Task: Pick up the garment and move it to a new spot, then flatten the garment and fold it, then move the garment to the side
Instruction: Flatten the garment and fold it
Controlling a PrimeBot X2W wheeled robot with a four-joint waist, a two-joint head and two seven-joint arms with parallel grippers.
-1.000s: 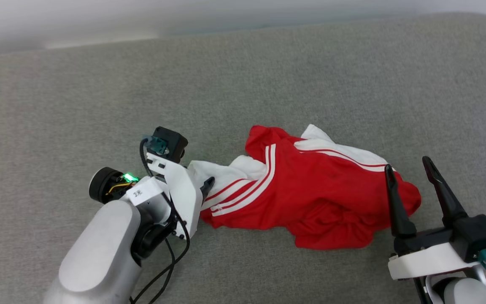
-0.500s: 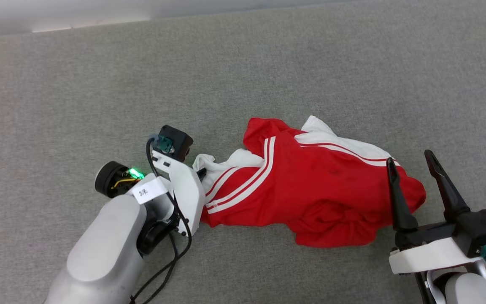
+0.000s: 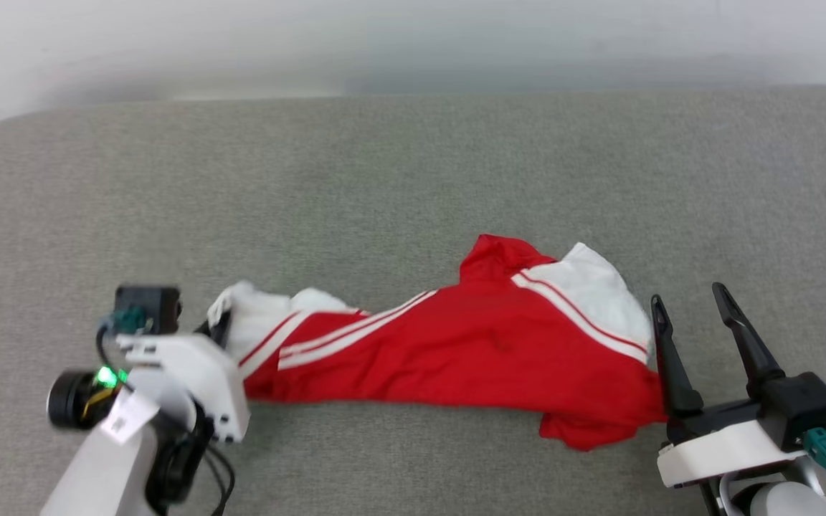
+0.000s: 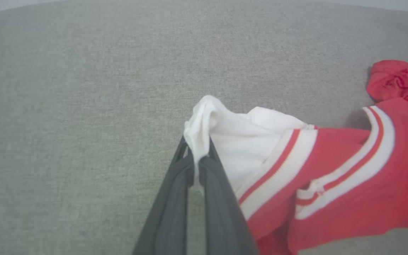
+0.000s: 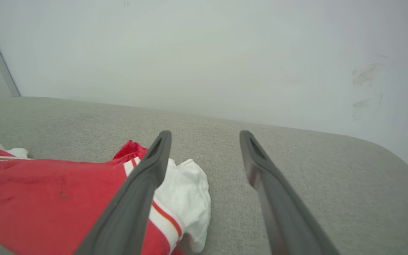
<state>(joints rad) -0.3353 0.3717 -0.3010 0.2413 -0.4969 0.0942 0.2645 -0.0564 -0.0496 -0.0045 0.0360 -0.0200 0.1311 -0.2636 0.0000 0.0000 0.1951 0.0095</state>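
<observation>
The garment (image 3: 470,351) is seen on the grey fabric-covered bench (image 3: 384,179), drawn out in a long band from the robot's left toward its right. The red body is crossed by white stripes, and a white sleeve is found at each end.

The left pincer (image 3: 218,326) is closed tight. In the left wrist view its two dark fingers (image 4: 175,198) are pressed together on the bunched edge of the left white sleeve (image 4: 246,141), and a fold of white cloth is pushed up above the tips. The striped trim and red cloth are spread away to the right of the fingers in that view.

The right pincer (image 3: 688,297) is held wide apart at the garment's other end, and nothing is gripped between its fingers. In the right wrist view the other white sleeve (image 5: 190,191) is seen lying on the bench, partly behind one finger (image 5: 143,187), while bare bench is shown in the gap. Whether that finger touches the cloth cannot be told.

A pale wall (image 5: 204,53) is seen behind the bench.
</observation>
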